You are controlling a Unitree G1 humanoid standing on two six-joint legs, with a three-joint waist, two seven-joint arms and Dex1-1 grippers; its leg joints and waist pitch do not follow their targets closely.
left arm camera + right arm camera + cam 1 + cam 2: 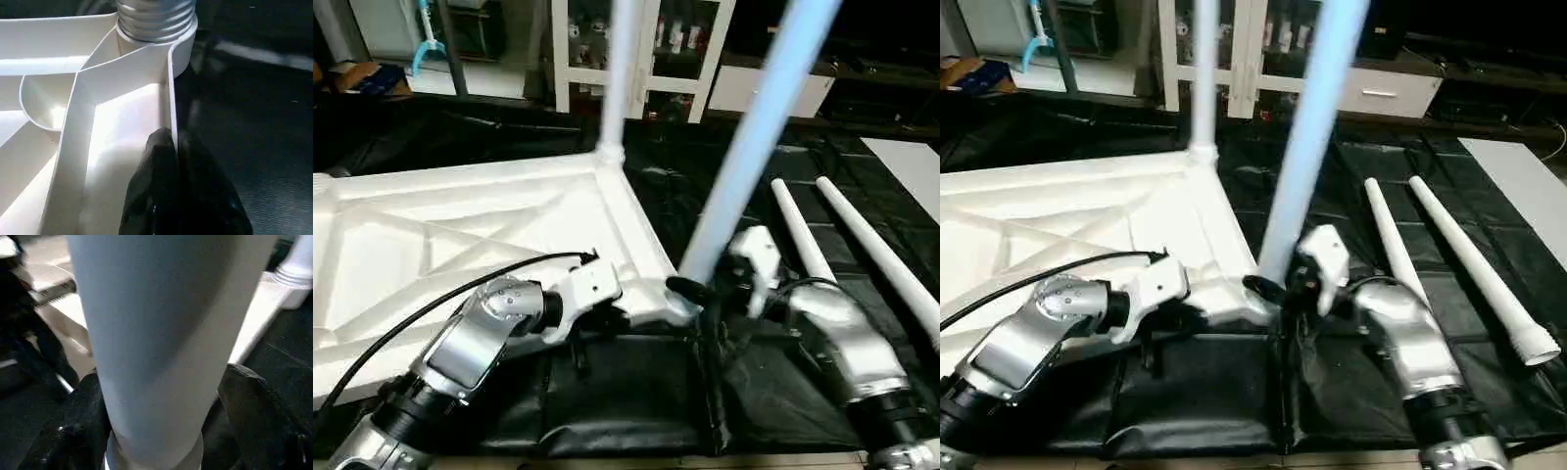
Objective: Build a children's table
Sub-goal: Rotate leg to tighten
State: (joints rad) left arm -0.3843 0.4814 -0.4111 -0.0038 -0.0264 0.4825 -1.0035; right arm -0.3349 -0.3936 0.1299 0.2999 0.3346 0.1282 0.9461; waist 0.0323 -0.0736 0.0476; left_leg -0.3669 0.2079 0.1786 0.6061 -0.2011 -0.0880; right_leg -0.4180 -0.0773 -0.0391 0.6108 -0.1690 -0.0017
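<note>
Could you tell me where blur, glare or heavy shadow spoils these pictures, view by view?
Left eye view: the leaning leg is smeared along its length, and the table top glares white. Left wrist view: the left gripper is a dark, soft mass pinching the rim. Right wrist view: that leg looms close and featureless, and the right gripper's fingers are blurred beside it.

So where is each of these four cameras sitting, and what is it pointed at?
Left and right eye views: on the head, looking down over both silver forearms at the tabletop.
Left wrist view: along the left gripper, pinching the tabletop's rim.
Right wrist view: along the right gripper, around the near leg.
Shared: that leg stands in the corner socket.
</note>
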